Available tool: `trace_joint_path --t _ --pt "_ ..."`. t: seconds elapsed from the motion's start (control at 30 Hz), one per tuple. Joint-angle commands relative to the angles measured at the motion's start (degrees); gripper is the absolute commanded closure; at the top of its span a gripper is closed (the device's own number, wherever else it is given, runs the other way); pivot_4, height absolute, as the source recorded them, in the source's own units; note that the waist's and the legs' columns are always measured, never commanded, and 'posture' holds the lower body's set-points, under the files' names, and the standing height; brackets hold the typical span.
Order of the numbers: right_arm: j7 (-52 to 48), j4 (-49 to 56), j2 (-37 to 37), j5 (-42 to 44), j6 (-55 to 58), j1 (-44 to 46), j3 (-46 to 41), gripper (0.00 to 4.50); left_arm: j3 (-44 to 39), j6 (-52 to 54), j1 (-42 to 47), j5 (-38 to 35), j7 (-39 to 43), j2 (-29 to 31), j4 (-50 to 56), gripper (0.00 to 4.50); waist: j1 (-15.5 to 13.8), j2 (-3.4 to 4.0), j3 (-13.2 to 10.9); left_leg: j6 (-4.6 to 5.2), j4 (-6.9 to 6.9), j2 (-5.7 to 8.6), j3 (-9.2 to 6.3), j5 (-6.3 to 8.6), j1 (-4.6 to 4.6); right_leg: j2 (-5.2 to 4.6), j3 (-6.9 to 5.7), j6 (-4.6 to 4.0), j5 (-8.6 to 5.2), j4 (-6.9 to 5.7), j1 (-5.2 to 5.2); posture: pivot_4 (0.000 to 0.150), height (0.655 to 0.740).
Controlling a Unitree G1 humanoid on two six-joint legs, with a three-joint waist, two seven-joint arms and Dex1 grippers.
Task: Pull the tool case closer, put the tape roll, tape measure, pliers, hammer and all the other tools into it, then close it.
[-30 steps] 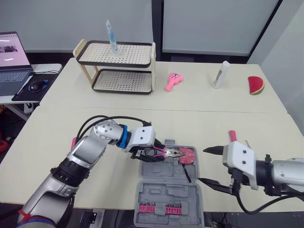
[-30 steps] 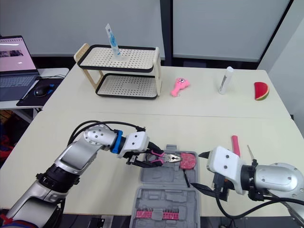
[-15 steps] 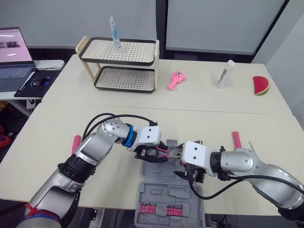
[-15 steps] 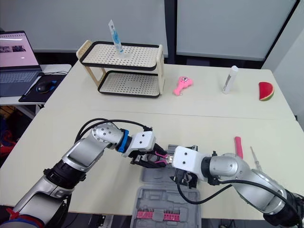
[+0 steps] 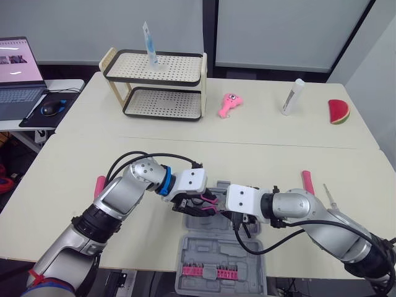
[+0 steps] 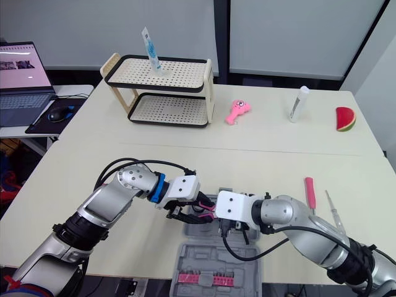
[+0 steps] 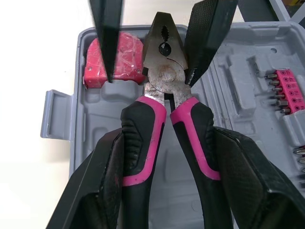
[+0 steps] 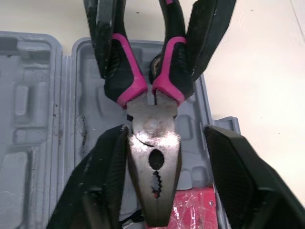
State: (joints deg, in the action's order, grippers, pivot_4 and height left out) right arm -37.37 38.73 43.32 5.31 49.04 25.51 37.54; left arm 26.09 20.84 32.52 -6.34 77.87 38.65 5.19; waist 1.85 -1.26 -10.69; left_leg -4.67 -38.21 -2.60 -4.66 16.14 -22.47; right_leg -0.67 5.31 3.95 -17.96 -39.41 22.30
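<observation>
- Closing in from the right, the right gripper [image 7: 157,40] now hangs over the open tool case [image 5: 210,250]. A second ago it stood wide open off to the case's right, near the table's front edge.
- Its two black fingers are spread apart on either side of the steel head of the pliers [image 7: 164,95]. One finger is close beside the head; the other is out over the tape measure [image 7: 116,59].
- The left gripper [image 5: 193,205] remains clamped on the pliers' pink-and-black handles, holding them just above the far half of the case, as it did a second ago.
- The tape measure already sits in a corner pocket of that half, and a pink bit row [image 7: 288,90] fills the near half.
- The pliers are not yet seated in their moulded slot. The right arm's arrival suggests a handover, gripping the head before the handles are released.
- At least one pink-handled tool [image 5: 305,181] lies on the table to the right of the case, so packing looks far from done and the lid stays open.
</observation>
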Motion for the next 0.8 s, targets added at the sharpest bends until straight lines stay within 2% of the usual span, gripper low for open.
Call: trace_joint_path --t 0.03,0.13,0.4,0.43,0.5,0.6,0.8 --pt "-1.0 0.8 -0.7 -1.7 -1.8 0.5 -0.4 2.69 -1.1 -1.1 0.0 -0.7 0.0 -0.1 2.1 2.05 0.0 0.00 0.0 0.00 0.00 0.00 0.00 0.00 0.01 0.00 0.00 0.00 0.00 -0.01 0.00 0.150 0.7350" --pt "-1.8 0.8 -1.1 -2.2 -2.2 0.4 -0.5 3.22 -1.1 -1.1 0.0 -0.8 -0.1 -0.2 1.7 2.05 0.0 0.00 0.0 0.01 -0.01 0.00 0.00 -0.01 0.02 0.01 0.00 0.00 0.00 -0.05 0.00 0.150 0.7350" --pt "-3.5 1.7 -0.5 -2.9 -3.3 -0.6 -2.5 3.27 -2.3 -1.4 -0.9 -3.0 2.1 0.4 1.2 2.05 0.0 0.00 0.0 0.01 -0.05 0.00 -0.01 -0.01 0.02 0.01 0.00 0.00 0.00 -0.10 0.00 0.150 0.7350" --pt "-3.8 1.8 -0.3 -2.9 -3.4 -0.6 -3.0 3.27 -2.5 -2.5 -0.9 -3.0 2.6 0.7 0.7 1.32 0.0 0.00 0.0 0.01 -0.05 0.00 -0.01 -0.01 0.02 0.01 0.00 0.00 0.00 -0.10 0.00 0.150 0.7350" --pt "-4.4 2.2 0.2 -2.6 -3.6 -0.9 -4.0 3.27 -3.6 -4.3 -1.2 -3.7 3.7 1.7 -0.2 0.89 0.0 0.00 0.0 0.01 -0.06 0.00 -0.01 -0.01 0.02 0.01 0.00 0.00 0.00 -0.11 0.00 0.150 0.7350" --pt "-5.8 3.5 1.6 -1.5 -3.4 -1.4 -6.5 3.27 -7.3 -6.1 -2.2 -6.2 5.7 4.3 -1.9 0.00 0.0 0.00 0.0 0.01 -0.06 0.00 -0.01 -0.01 0.03 0.01 -0.01 0.00 0.00 -0.12 0.00 0.150 0.7350" --pt "-10.7 7.3 6.4 1.9 -1.7 -1.9 -12.5 3.27 -14.9 -14.2 -8.9 -9.3 10.8 12.6 -5.6 0.00 0.3 0.04 0.0 0.02 0.00 -0.03 0.00 -0.01 0.08 0.03 0.01 -0.03 -0.02 -0.12 0.01 0.150 0.7350"
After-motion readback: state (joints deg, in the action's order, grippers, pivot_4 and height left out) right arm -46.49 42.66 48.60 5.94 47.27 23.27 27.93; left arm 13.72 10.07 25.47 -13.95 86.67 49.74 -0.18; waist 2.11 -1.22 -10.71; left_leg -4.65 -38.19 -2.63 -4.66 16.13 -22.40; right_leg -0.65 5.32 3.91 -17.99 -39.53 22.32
